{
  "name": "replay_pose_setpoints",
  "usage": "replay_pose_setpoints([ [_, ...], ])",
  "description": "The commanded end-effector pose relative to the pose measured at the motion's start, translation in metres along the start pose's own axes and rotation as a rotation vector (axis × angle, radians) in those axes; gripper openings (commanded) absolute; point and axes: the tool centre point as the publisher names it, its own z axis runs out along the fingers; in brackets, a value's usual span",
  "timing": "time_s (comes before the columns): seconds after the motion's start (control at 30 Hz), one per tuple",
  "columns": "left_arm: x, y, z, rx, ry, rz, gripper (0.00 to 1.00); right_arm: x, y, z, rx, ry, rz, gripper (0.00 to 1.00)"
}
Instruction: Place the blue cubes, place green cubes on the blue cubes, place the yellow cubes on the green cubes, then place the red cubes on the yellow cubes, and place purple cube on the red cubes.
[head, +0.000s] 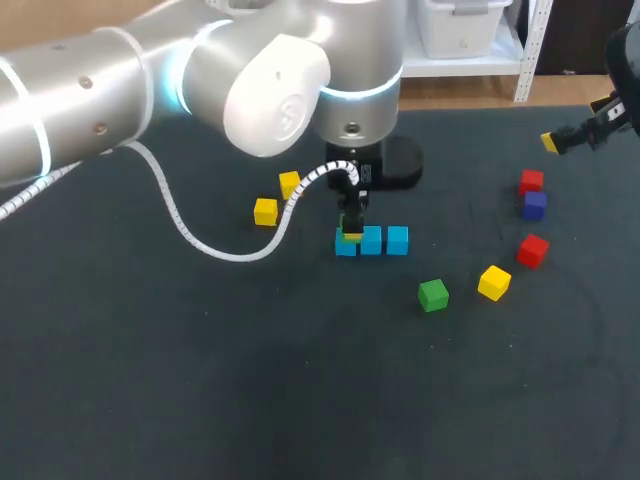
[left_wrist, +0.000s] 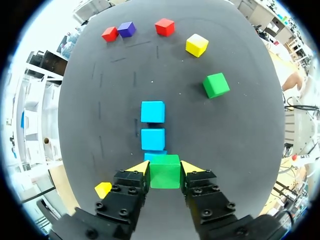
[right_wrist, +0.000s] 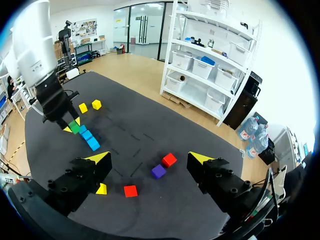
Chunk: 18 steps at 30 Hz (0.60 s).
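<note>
Blue cubes, three, left tool grasping green cube, second green cube apart, right tool released

Bright, even light; soft shadows

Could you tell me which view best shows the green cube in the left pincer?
The left wrist view: the green cube sits large in the left pincer. The head view mostly hides it; the right wrist view shows it tiny.
</note>
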Motion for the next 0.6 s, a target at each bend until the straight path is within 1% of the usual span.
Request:
replay_pose_setpoints([
  [0.03,-0.005,0.008,0.005,0.016,0.007,-0.011,0.0,0.001,0.002,0.002,0.01,-0.006,0.0,1.0],
  [0.27,-0.009,0.012,0.009,0.013,0.002,-0.024,0.0,0.001,0.002,0.002,0.01,-0.006,0.0,1.0],
  [0.6,-0.008,0.019,0.013,-0.001,0.011,-0.012,0.0,0.001,0.002,0.002,0.01,-0.006,0.0,1.0],
])
